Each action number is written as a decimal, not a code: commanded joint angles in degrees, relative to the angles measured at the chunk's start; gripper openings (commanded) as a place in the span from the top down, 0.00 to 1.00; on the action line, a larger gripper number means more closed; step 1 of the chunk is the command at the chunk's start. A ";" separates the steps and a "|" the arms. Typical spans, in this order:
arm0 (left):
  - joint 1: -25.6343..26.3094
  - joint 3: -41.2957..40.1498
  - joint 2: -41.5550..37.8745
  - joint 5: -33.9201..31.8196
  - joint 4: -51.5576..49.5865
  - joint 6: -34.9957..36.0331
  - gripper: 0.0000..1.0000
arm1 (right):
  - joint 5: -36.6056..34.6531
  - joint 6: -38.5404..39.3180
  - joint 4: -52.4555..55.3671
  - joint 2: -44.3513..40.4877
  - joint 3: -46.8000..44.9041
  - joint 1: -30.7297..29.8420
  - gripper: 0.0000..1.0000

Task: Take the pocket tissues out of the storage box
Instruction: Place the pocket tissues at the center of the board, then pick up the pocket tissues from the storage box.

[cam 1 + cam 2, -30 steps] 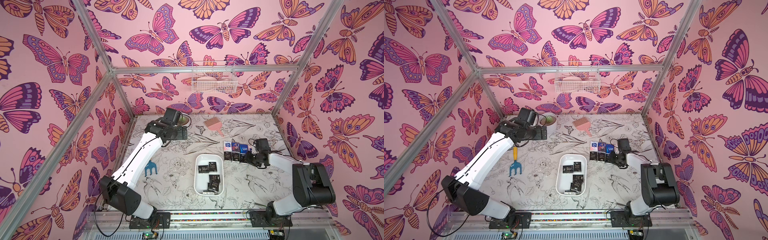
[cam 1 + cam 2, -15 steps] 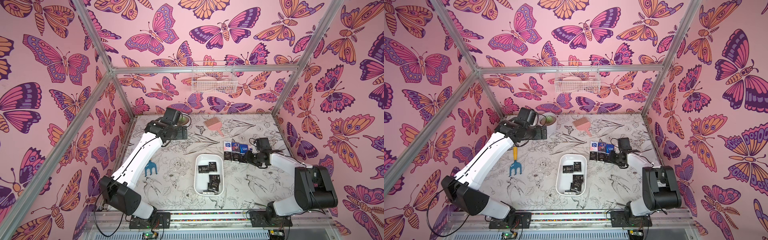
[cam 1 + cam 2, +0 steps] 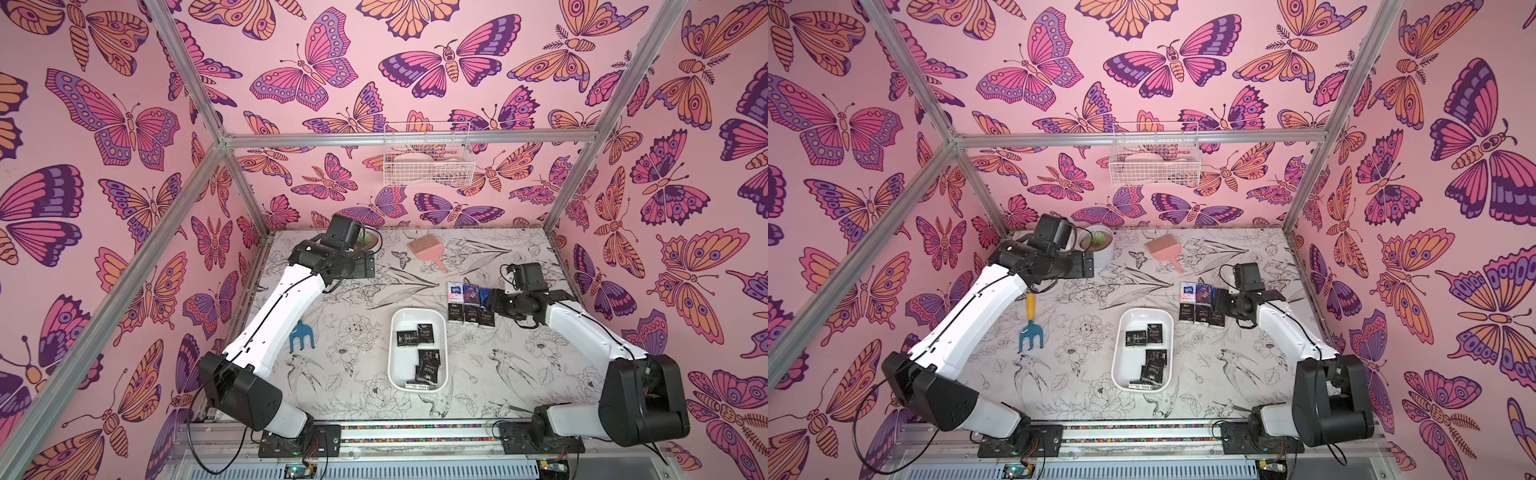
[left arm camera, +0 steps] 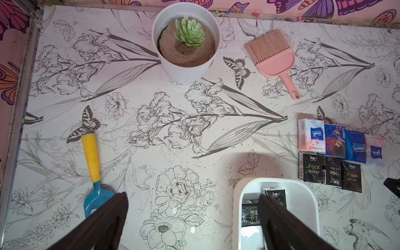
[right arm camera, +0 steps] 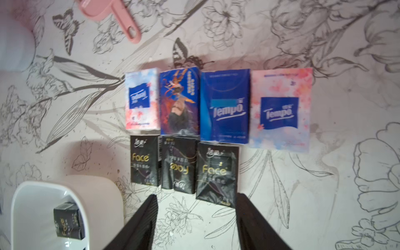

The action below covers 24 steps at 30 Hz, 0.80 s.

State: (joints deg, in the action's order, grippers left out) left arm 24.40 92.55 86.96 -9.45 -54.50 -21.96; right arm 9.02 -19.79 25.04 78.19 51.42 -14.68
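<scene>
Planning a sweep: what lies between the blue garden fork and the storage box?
Nothing: a top view shows bare floral mat between garden fork and storage box.

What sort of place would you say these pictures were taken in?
Probably a staged robot test cell, not a real room: an aluminium frame edges butterfly-print walls, the left arm and right arm are mounted on a front rail, and props like a plant pot sit on a floral-print table.

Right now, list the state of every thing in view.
Shallow white plastic storage box: upright, black pocket tissues inside.
Seven soft packets on table: flat, two rows.
Right gripper: fingers open, empty.
Left gripper: fingers open, empty.
Pink plastic brush: lying flat.
Round white plant pot: upright.
Yellow-handled blue rake: lying flat.
White wire basket: hanging, pale items inside.
</scene>
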 commanded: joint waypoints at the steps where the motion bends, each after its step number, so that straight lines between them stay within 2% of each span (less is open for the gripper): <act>1: 0.21 0.79 0.93 -0.65 -1.13 -0.37 0.00 | -0.12 2.83 1.83 -1.05 3.21 -8.22 0.39; 7: 0.30 0.44 1.37 -0.48 -1.11 -0.91 0.00 | -4.49 2.63 0.40 6.25 10.24 -27.55 0.39; 10: 0.39 0.05 1.04 -0.64 -1.11 -0.90 0.00 | -6.10 4.95 -0.65 11.26 13.66 -33.92 0.37; 15: 0.32 -0.49 -0.19 -1.31 -1.33 -0.22 0.00 | -7.83 16.81 -0.39 19.89 16.71 -39.15 0.33; 24: -0.76 -1.14 -1.30 -1.36 -1.57 0.33 0.00 | -7.83 32.96 -5.05 22.61 13.46 -41.13 0.28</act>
State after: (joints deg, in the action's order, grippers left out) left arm 24.23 92.47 87.13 -10.04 -54.52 -22.06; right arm 1.61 5.41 21.71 100.68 65.49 -55.07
